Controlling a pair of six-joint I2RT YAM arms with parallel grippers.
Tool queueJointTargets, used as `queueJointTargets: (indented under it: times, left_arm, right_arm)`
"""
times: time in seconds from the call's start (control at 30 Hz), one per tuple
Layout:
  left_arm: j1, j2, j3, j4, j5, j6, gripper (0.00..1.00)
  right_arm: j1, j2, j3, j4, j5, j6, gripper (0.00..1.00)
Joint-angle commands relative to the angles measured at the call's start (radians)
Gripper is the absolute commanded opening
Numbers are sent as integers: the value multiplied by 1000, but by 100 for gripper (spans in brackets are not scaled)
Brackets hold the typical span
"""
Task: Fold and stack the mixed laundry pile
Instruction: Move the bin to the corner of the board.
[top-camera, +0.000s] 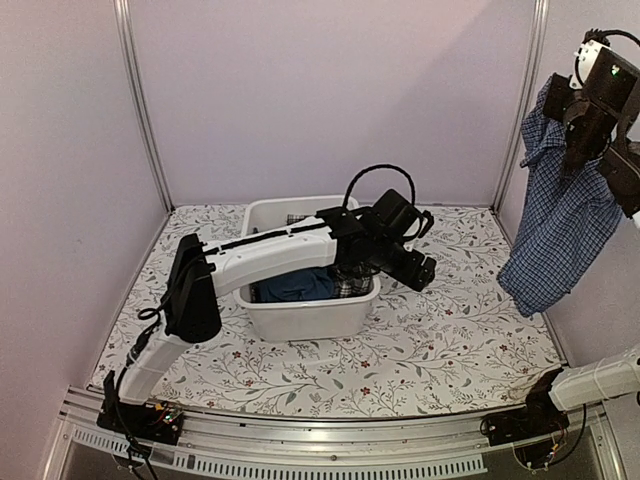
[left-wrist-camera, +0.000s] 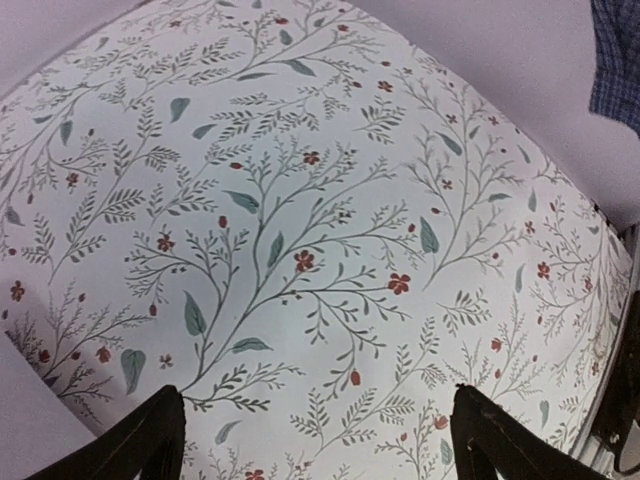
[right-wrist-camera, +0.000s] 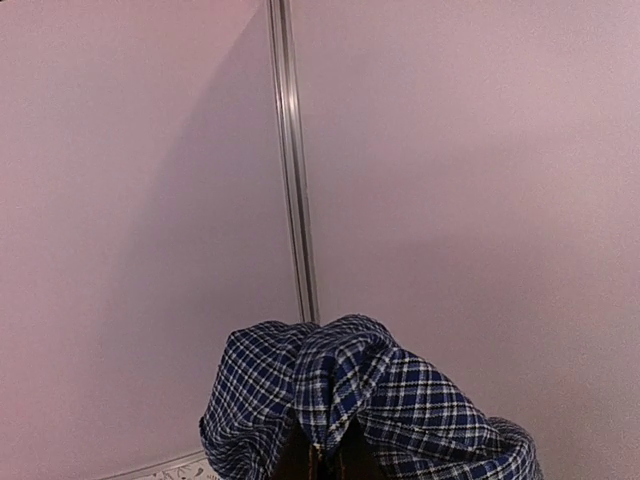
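Tablecloth (top-camera: 440, 330) carries one tub (top-camera: 305, 318); one checked shirt (top-camera: 555, 235) hangs.

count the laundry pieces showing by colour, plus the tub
blue-and-white checked cloth shirt: 1
plain dark blue cloth garment: 1
black-and-white plaid cloth piece: 1
white rectangular plastic tub: 1
total: 4

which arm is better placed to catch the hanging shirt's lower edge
Probably left: the left gripper is open and empty above the tablecloth, while the right gripper is shut on the checked shirt, holding it high.
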Motion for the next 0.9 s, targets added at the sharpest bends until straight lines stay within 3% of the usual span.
queueJointTargets:
  times: [0.0,0.17,0.33,0.5,0.67,0.87]
  left_arm:
    - [158,2,-153,-163,-156,-166,92]
    - [294,-103,-293,-273,-238,-147,93]
    - [438,-344,-596,-226,-302,-56,95]
    - [566,-517,-741,-190,-315,50,96]
    - [511,-621,-728,-136,-211,158,95]
    - [452,-735,-710,-24,11,84,96]
  right_arm:
    - [1,13,-16,-35,-59,73,0]
    - [0,27,-19,-31,-75,90,0]
    - [1,43,-33,-30,-101,112,0]
    - [1,65,-46,-30,-146,135,0]
    - [1,102,-56,-59,-272,171,0]
    - [0,174,-25,-109,-626,255,0]
